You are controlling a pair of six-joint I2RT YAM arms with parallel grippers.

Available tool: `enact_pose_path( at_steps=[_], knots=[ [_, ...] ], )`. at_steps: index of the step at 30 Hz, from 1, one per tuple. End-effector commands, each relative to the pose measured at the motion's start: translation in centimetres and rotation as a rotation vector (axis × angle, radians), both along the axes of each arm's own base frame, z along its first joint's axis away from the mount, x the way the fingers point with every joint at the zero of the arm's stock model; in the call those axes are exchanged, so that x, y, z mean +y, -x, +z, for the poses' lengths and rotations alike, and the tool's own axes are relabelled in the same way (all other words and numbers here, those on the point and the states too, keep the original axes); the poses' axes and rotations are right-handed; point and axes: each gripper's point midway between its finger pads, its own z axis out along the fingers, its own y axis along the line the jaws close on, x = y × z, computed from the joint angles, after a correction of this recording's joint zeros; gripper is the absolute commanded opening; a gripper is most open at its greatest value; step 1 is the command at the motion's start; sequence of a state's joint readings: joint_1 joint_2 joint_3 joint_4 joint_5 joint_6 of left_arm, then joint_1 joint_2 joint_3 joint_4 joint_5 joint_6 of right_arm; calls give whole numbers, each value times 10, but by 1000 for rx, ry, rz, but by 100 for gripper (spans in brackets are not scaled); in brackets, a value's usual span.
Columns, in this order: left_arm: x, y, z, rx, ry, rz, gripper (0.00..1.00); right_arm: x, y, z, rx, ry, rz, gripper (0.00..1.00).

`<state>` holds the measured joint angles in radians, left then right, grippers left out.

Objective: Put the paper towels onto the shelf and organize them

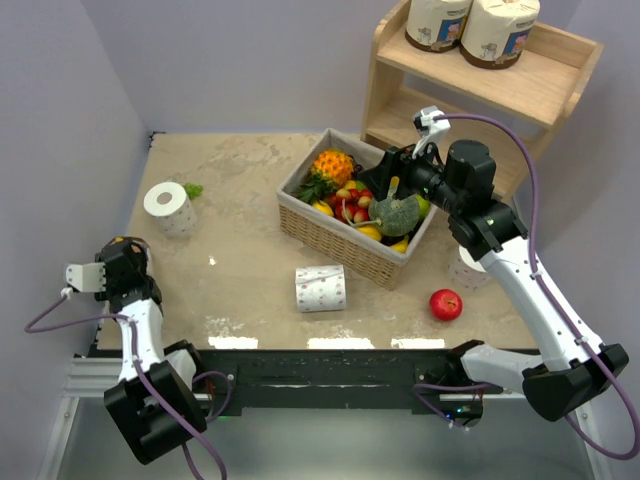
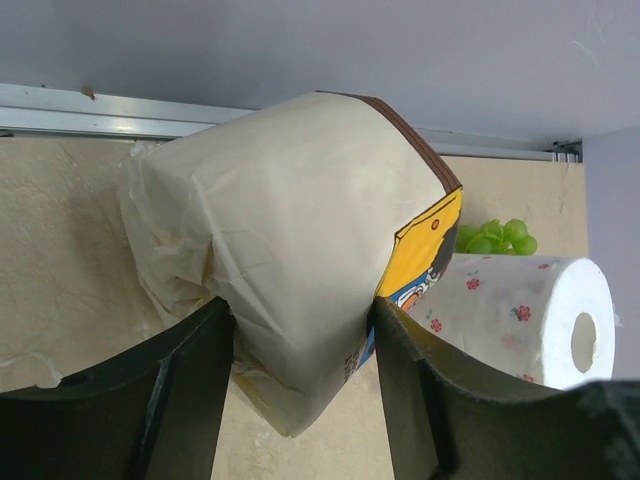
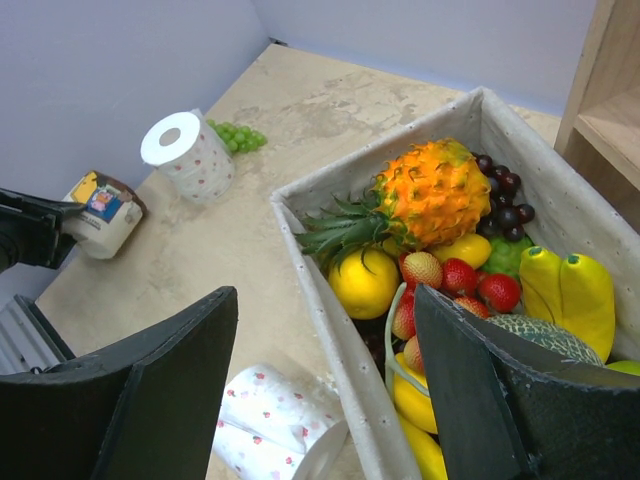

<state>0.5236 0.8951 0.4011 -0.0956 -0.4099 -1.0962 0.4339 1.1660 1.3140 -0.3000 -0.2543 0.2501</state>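
While the left gripper (image 2: 300,325) clamps the cream-wrapped roll (image 2: 290,210) at the near-left edge of the table (image 1: 250,165) | right gripper (image 3: 325,310) spread, empty, above the fruit basket (image 1: 335,238) | shelf (image 1: 550,85) far right: lift clear of the basket, probably hand over, stand it beside the two wrapped rolls (image 1: 470,25) up top.

The table (image 1: 240,170) had a beige, stone-patterned top, mottled with paler patches. It ran back into a corner where the back wall (image 1: 260,60) met the left wall (image 1: 60,110) — both plain, matte, pale lavender-grey. A right wall (image 1: 615,130) of the same tint closed the other side. An aluminium strip (image 2: 100,112) lay along one wall's foot. The light was soft and even — only a few glare patches (image 1: 335,343) shone near the table's front edge.
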Motion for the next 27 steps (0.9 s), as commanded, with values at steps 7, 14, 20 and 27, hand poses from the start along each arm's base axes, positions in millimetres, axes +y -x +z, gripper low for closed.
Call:
enact_pose_path(
  at_steps=[7,14,20,27],
  knots=[
    [2,0,73,83,-115,-107,53,-3,13,35,-85,-40,8,76],
    [-23,-12,111,101,-217,-324,50,-3,22,44,-104,-61,26,76],
    [-29,-21,136,98,-326,-396,52,-7,29,47,-113,-63,23,77],
    [-8,-7,102,255,-263,-273,64,-11,34,48,-126,-65,15,78]
  ],
)
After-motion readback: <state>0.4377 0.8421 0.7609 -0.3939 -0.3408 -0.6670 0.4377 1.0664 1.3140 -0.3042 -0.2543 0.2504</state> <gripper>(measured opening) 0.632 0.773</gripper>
